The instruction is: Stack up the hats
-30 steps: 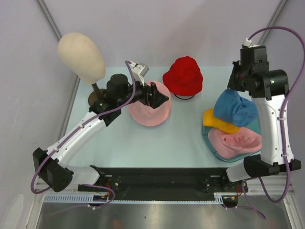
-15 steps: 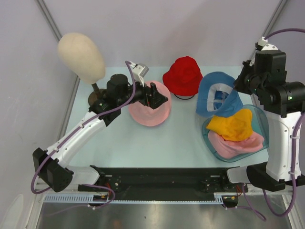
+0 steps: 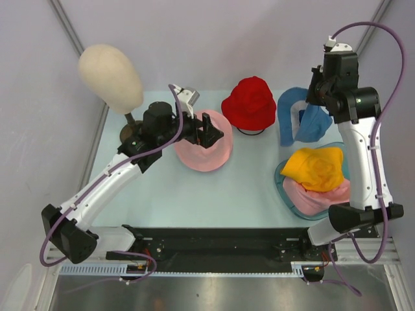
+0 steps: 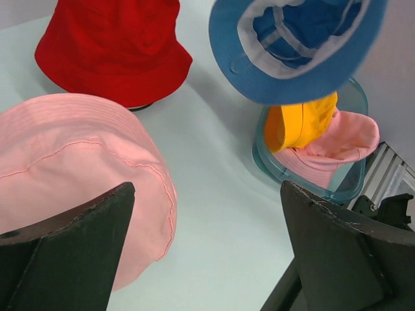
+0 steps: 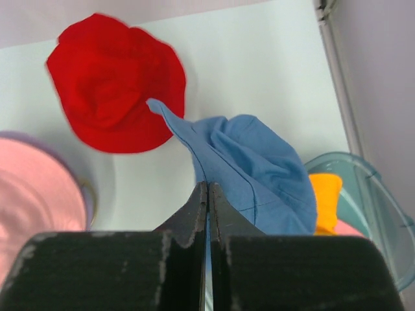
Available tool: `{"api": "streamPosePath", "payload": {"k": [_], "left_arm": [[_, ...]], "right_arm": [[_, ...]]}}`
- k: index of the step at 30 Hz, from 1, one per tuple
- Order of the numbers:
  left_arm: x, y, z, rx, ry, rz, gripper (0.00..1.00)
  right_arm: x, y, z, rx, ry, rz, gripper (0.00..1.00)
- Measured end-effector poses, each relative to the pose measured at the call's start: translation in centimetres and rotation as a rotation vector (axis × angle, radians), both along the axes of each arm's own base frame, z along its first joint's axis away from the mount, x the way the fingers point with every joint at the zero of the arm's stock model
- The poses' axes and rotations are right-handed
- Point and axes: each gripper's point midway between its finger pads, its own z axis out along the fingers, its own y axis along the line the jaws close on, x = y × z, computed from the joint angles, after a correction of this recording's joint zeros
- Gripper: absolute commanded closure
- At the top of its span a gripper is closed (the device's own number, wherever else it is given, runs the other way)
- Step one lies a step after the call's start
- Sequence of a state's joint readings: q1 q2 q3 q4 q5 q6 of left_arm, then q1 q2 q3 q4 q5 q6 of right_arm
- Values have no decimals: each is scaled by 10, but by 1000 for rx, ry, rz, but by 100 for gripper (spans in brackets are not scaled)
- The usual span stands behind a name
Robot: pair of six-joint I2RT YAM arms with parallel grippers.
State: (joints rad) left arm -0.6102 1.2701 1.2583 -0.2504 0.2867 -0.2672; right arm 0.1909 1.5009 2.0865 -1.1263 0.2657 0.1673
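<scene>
My right gripper (image 5: pixel 207 189) is shut on the brim of the blue hat (image 5: pixel 256 165), which hangs in the air (image 3: pixel 297 121) between the red hat (image 3: pixel 249 103) and the tray. An orange hat (image 3: pixel 314 167) lies on a pink hat (image 3: pixel 319 195) inside the teal tray (image 3: pixel 283 188). Another pink hat (image 3: pixel 204 154) sits left of the red one, with a lilac edge (image 5: pixel 26 137) showing beneath it. Over this pink hat my left gripper (image 3: pixel 209 129) stands wide open, holding nothing (image 4: pixel 207 249).
A beige mannequin head (image 3: pixel 110 76) on a stand rises at the back left corner. The table's right rail (image 5: pixel 337 71) runs close to the tray. Bare table surface (image 3: pixel 246 188) lies in front of the red and pink hats.
My right gripper has lifted the blue hat off the tray pile and carried it back and left, uncovering the orange hat. The left arm has hardly moved.
</scene>
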Motion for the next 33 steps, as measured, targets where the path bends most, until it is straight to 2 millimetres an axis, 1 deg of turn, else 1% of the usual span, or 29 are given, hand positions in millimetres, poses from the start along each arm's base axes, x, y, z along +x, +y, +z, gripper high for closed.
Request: {"api": "streamPosePath", "payload": {"k": [6,8,11,14,15,18,19,22,26,28,30,33], "left_arm": [[1,10,8,0,-21,33,0],[1,15,10,-1,-25,46,0],[1,24,13,-3,-34,71,0],[0,32,13,-3,-36,89,0],[0,35,11,-2,-35,97,0],[-1,41,6,5,-25,109,0],[-2,43,4,9,-20,114,0],[-2,48,-1,17,-12,129,0],[-4,56,-3,20,-13,153,0],[-6,60,-4,18,-15,162,0],[-8,63,-6,16,-11,169,0],[-9,65,-8,16,-6,175,0]], "right_arm": [[48,-21,-9,-69,-16,-75,100],[69,-24,-11,-91,-29,-92,100],[100,-19,-15,-108,-54,-95,100],[129,-6,-18,-114,-84,-85,100],[141,2,-17,-114,-101,-80,100],[165,23,-17,-114,-141,-65,100],[174,33,-16,-114,-162,-56,100],[187,61,-20,-109,-191,-16,100],[190,103,-23,-117,-220,61,100],[188,131,-25,-126,-243,117,100],[184,158,-35,-156,-248,180,100],[177,188,-52,-205,-237,262,100]]}}
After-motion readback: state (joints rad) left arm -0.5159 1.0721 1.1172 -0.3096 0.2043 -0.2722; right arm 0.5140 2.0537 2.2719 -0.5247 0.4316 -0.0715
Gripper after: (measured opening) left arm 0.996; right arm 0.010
